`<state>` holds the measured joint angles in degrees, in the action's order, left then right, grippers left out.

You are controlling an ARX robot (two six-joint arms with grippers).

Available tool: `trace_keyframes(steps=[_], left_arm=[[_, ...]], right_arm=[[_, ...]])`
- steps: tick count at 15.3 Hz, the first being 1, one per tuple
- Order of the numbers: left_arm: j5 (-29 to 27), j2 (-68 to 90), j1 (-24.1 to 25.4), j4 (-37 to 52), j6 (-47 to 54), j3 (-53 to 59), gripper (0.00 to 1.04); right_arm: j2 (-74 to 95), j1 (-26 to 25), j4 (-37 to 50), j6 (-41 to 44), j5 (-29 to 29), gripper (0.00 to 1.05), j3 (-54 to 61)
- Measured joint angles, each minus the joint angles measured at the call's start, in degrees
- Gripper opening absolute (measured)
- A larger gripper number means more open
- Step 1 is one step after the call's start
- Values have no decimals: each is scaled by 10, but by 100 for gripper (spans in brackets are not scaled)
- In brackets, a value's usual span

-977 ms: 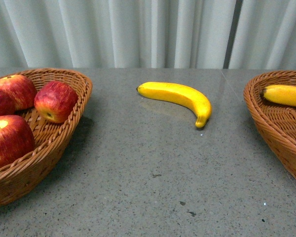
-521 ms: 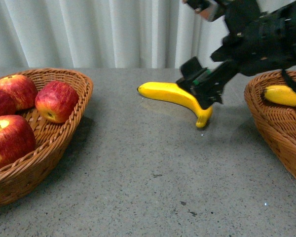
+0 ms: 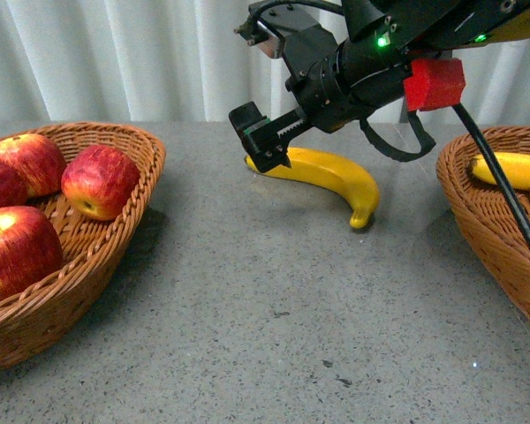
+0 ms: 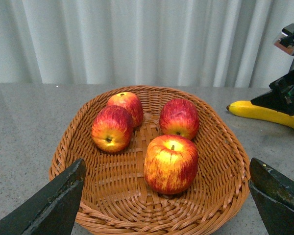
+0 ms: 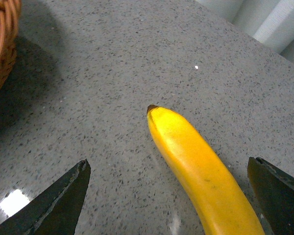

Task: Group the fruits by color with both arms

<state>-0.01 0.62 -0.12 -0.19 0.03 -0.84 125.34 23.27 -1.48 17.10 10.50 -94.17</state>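
Observation:
A yellow banana point(image 3: 331, 179) lies on the grey table between two wicker baskets. My right gripper point(image 3: 267, 146) hangs open over the banana's left end. In the right wrist view the banana point(image 5: 198, 169) lies between the open fingers point(image 5: 63, 200), untouched. Several red apples point(image 3: 100, 180) sit in the left basket point(image 3: 132, 238). In the left wrist view my left gripper point(image 4: 166, 166) is open and empty just above that basket point(image 4: 225, 196), with an apple point(image 4: 170, 164) below its fingers point(image 4: 54, 205). The left gripper does not show in the front view.
The right basket point(image 3: 486, 234) holds two bananas point(image 3: 512, 168). A black cable point(image 3: 503, 190) from the right arm hangs across its near side. White curtains point(image 3: 159, 53) close the far side of the table point(image 3: 274, 336).
My right arm has come into view from the right and swung left along the banana, from its right tip to its left end. The fruits have not moved.

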Motion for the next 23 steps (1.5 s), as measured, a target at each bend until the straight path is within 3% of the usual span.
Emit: trace_keyframes(steps=[1, 3, 9, 15, 18, 23], left_arm=[[0, 0, 0, 0, 0, 0, 98], [0, 0, 0, 0, 0, 0, 98], [0, 0, 0, 0, 0, 0, 98], [0, 0, 0, 0, 0, 0, 98], [0, 0, 0, 0, 0, 0, 98], [0, 0, 0, 0, 0, 0, 98]], right_arm=[[35, 0, -7, -46, -18, 98, -39], [48, 1, -2, -61, -16, 98, -59], [93, -10, -39, 8, -16, 98, -105], [113, -30, -145, 57, -29, 98, -146], [114, -29, -145, 61, -48, 98, -146], [86, -31, -27, 2, -39, 37, -83]])
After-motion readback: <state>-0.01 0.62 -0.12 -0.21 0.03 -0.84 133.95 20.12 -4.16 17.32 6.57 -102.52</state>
